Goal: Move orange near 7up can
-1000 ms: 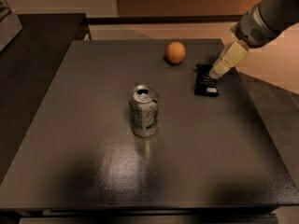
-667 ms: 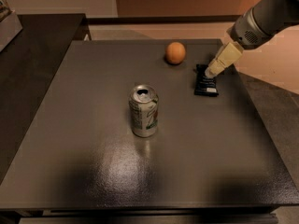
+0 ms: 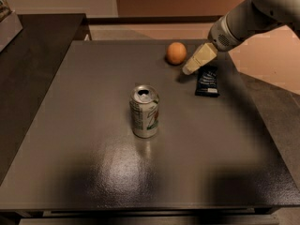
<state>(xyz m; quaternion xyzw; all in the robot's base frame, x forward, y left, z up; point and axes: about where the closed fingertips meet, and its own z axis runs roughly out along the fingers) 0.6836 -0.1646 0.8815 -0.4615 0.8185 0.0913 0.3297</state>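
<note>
Gripper [image 3: 188, 69], grip state indiscernible, hovers just beside orange [image 3: 176, 53]: approach step; next, grasp, carry toward 7up can [image 3: 144, 111].

The arm [image 3: 243, 18] slants in from the upper right, its jaws pointing down-left, right of centre.

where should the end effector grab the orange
Grip the orange across its widest middle, from above: it is round and stands free on the table, so any side probably works. The end effector hovers beside it, toward the black packet.
</note>
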